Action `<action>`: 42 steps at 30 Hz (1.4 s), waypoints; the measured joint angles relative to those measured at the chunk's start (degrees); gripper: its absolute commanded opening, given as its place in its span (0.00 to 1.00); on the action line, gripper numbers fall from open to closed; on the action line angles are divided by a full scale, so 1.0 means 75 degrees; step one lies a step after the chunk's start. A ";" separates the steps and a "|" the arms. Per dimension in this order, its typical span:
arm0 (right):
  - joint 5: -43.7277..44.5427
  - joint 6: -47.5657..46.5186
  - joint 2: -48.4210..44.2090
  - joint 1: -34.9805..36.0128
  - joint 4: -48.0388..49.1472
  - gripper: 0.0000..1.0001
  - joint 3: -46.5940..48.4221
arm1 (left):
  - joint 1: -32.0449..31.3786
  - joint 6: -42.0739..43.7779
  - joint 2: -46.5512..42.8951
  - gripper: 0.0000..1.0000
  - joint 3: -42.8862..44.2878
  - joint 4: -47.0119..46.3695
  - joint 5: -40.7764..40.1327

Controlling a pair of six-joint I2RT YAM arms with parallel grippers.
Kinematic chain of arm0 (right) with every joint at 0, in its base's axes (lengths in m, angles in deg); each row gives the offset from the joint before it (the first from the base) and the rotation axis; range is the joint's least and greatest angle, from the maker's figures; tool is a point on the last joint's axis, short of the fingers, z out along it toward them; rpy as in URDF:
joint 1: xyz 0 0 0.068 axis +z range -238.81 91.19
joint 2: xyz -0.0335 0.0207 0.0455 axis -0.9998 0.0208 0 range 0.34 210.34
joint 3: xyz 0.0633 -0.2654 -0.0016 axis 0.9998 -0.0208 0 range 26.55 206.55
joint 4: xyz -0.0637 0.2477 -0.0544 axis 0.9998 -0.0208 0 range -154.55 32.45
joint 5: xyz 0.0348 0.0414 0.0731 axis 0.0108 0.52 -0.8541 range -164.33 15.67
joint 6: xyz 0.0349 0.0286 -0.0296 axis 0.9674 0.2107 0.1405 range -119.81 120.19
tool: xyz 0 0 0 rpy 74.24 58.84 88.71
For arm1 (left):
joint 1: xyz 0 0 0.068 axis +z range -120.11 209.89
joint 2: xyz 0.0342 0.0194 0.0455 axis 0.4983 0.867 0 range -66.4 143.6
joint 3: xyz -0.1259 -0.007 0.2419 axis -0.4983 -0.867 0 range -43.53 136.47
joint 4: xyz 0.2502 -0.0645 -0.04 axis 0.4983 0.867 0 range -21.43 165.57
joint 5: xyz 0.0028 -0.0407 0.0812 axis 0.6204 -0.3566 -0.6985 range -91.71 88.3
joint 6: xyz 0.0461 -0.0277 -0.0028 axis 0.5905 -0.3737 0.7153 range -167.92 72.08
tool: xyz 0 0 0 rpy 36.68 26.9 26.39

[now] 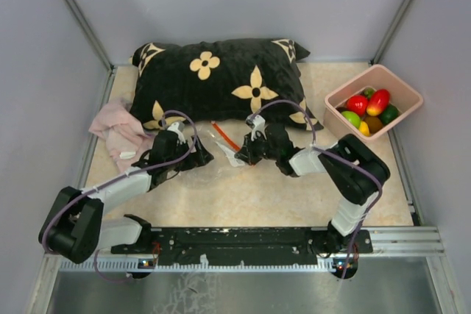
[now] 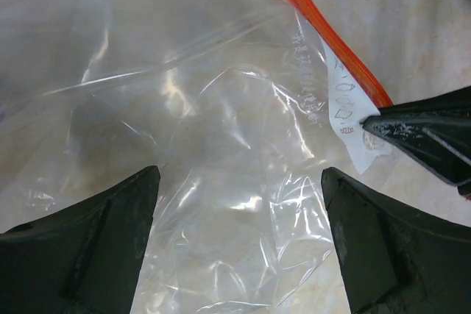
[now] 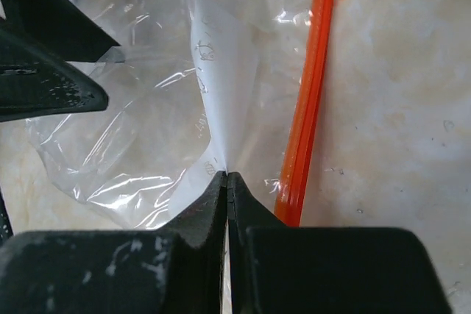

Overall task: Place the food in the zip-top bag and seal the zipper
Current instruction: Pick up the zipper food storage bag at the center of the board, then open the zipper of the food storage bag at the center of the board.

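Note:
The clear zip-top bag (image 1: 223, 146) lies flat on the table in front of the pillow. Its red-orange zipper (image 1: 224, 136) runs along the far edge. My left gripper (image 1: 199, 154) is open, its jaws spread over the bag (image 2: 191, 108) with crinkled film between them. My right gripper (image 1: 243, 155) is shut on the bag's white printed patch (image 3: 221, 86), just left of the zipper (image 3: 309, 101). Its tip shows in the left wrist view (image 2: 419, 134) beside the zipper (image 2: 331, 42). The food (image 1: 372, 104), red, green, yellow and orange toy pieces, sits in the pink bin.
A black pillow (image 1: 221, 79) with cream flowers lies along the back. A pink cloth (image 1: 118, 130) is bunched at the left. The pink bin (image 1: 408, 93) stands at the back right near the wall.

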 measured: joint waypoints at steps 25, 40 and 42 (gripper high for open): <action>0.4648 -0.2229 -0.2669 0.2445 -0.1635 0.00 -0.0140 | -0.0017 -0.1003 -0.0361 0.94 0.1603 0.1043 0.0831; 0.5963 -0.2757 -0.4538 0.2483 -0.2594 0.00 -0.0277 | -0.0023 -0.0437 -0.1169 0.91 0.2885 0.2296 0.0924; 0.5989 -0.2760 -0.4575 0.2483 -0.2643 0.00 -0.0280 | -0.0023 -0.0434 -0.1137 0.90 0.3080 0.2308 0.1128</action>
